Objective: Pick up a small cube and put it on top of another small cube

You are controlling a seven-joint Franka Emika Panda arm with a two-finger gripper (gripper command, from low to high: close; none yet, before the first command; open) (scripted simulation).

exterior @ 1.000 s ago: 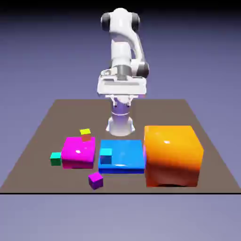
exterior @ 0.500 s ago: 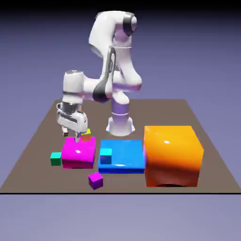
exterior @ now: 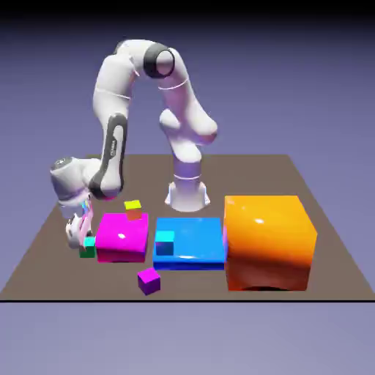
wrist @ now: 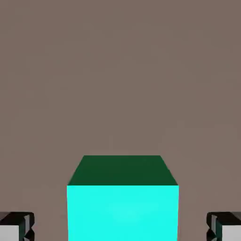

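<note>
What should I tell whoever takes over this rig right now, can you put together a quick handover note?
Gripper: open, fingertips on either side of the teal-green cube, with a gap showing on both sides.
Cube: not gripped, beside the magenta block.
Other small cubes: cyan on the blue block, purple in front, yellow-topped one on the magenta block.
Done: gripper lined up.
Left: close, lift, stack on another small cube.
</note>
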